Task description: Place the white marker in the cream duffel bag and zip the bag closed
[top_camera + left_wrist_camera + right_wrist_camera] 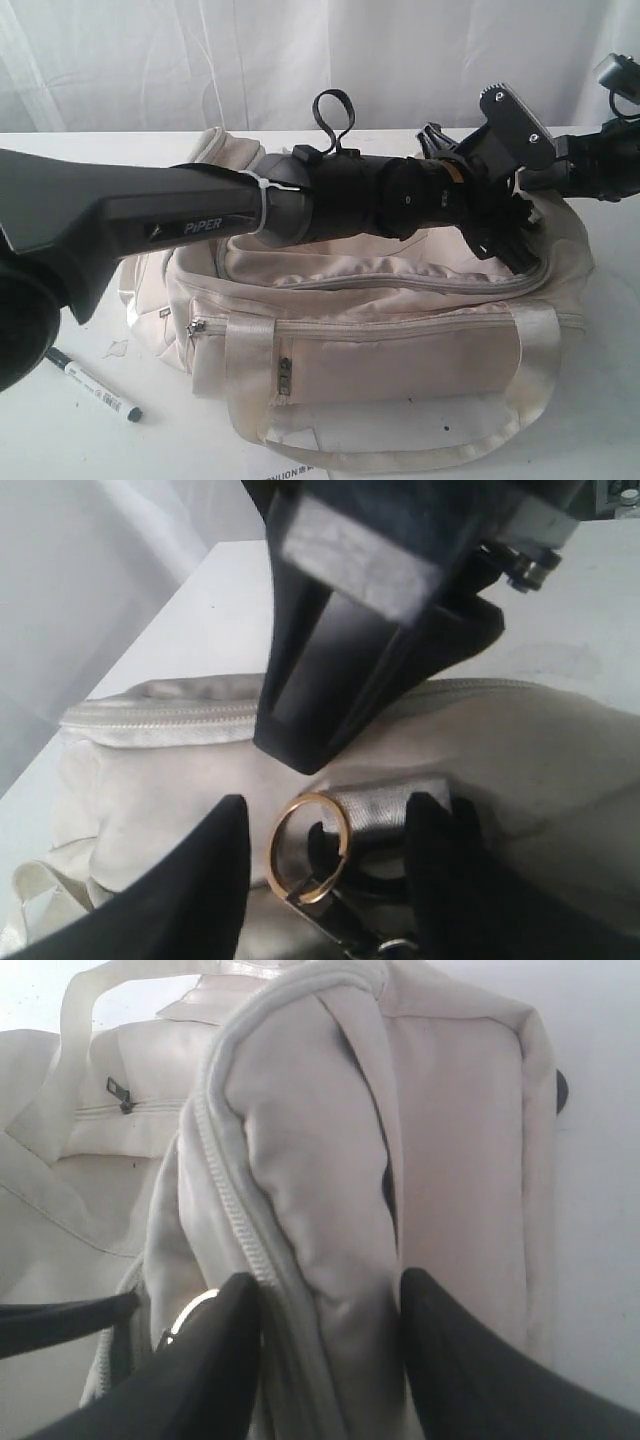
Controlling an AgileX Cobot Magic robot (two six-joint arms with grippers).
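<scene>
The white marker (92, 385) lay on the table (60, 440), outside the cream duffel bag (400, 340) and well apart from both grippers. It was far back along the left arm's reach, beneath that arm's forearm and just beside the bag end farthest from the grippers. Its long axis ran slantwise to the bag's front, black cap pointing away from the grippers. We judged the left arm the nearer one for picking it up, since the marker sat on that arm's side.

Both grippers met at the opposite end of the bag. The left gripper (332, 810) was released, its jaws standing either side of a gold ring (307, 847) and a silver tab (385, 810) that we took for the zip pull. One jaw sat against the tab, and a gap showed on the ring's side. The right gripper (325, 1280) appeared clenched on a fold of the bag's end fabric, just beside the zip (235, 1190), steadying it.

The main zip looked closed along what we could see, so we judged opening it the step in hand. The bag itself and the left arm stretched over it stood between the grippers and the marker.
</scene>
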